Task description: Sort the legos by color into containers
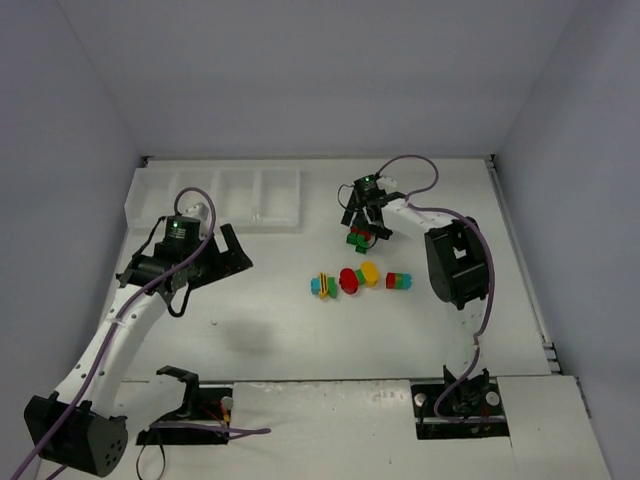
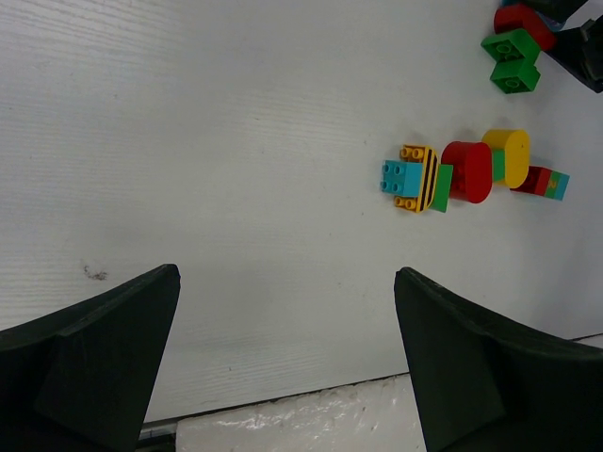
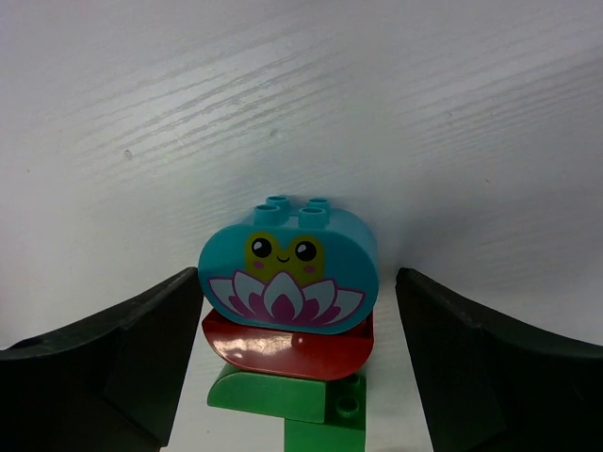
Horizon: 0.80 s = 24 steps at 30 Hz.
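A stack of legos lies on its side between my right gripper's [image 3: 297,273] open fingers: a cyan frog brick [image 3: 287,268] on a red one [image 3: 283,347] on green [image 3: 283,395]. The fingers flank it, with a small gap on the right. From above, that gripper [image 1: 365,232] hovers over the stack [image 1: 357,240] right of the tray. More legos lie in a row mid-table: a cyan-yellow-green cluster [image 1: 323,285], a red round [image 1: 350,280], a yellow round [image 1: 369,272] and a red-green-cyan piece [image 1: 398,281]. My left gripper [image 1: 238,252] is open and empty, left of the row. The containers [image 1: 215,195] sit at the back left.
The left wrist view shows bare table between the left gripper's [image 2: 287,273] fingers, the lego row [image 2: 468,171] at upper right, and a white raised strip [image 2: 311,419] along the near edge. Grey walls enclose the table on three sides.
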Each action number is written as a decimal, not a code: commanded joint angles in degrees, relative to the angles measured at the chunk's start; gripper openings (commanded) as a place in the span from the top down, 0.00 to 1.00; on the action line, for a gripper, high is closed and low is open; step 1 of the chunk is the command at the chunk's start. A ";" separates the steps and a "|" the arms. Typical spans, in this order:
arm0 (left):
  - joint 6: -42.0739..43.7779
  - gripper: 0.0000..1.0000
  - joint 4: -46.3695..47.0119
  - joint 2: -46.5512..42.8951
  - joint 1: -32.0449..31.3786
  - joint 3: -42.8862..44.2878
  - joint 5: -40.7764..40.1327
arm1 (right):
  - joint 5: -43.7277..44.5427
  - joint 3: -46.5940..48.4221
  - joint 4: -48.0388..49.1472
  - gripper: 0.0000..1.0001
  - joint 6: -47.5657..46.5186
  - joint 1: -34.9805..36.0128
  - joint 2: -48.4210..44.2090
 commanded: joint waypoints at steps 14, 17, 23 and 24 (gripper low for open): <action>0.49 0.10 11.02 2.78 -0.59 0.52 7.17 | -1.40 1.17 2.36 1.00 3.97 0.36 -6.92; 0.75 0.10 15.31 3.57 -2.87 1.40 6.65 | -5.27 -4.36 8.15 1.00 8.53 0.36 -15.07; 1.02 0.10 25.95 5.68 -11.38 1.40 2.78 | -11.42 -15.61 17.74 1.00 20.30 1.14 -25.55; 0.93 0.10 28.93 6.11 -12.53 1.49 1.21 | -11.87 -16.67 18.63 1.00 21.37 1.41 -27.83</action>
